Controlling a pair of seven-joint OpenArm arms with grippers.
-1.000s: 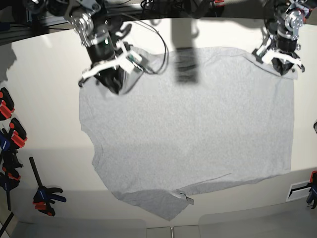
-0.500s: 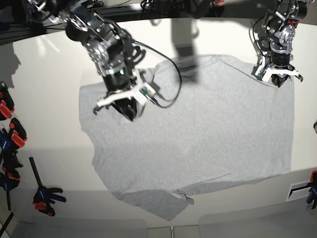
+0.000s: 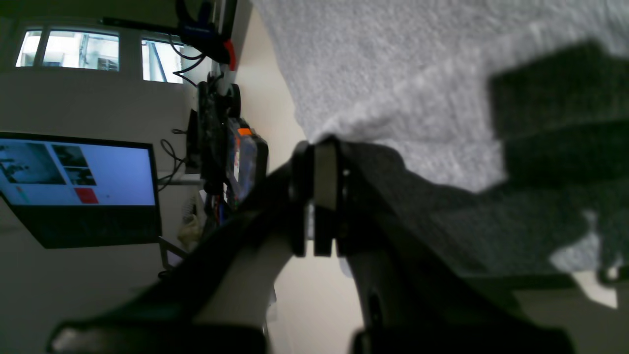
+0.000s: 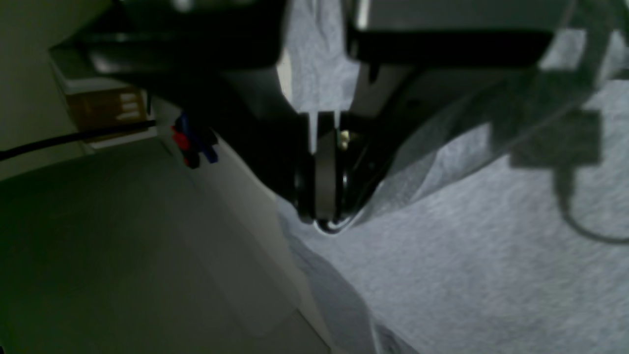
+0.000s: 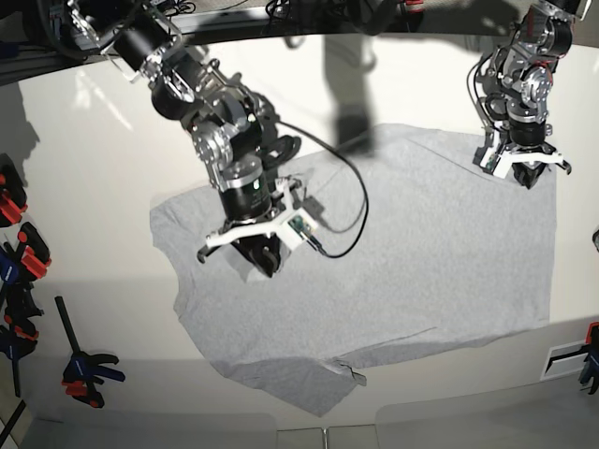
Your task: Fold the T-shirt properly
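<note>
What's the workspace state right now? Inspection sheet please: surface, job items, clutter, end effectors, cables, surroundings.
Surface: pale cream tabletop, glossy.
Job items: large light heather-grey cotton T-shirt spread plain side up, its far edge lifted and drawn over the body; no lettering visible.
Clutter: red-and-black and blue-and-black spring clamps along the table's edge.
End effectors: right end effector shut on the T-shirt's edge over mid-shirt; left end effector shut on the T-shirt's far corner.
Cables: black cable looping from the right arm over the shirt.
Surroundings: lit monitor and windows in the left wrist view.
</note>
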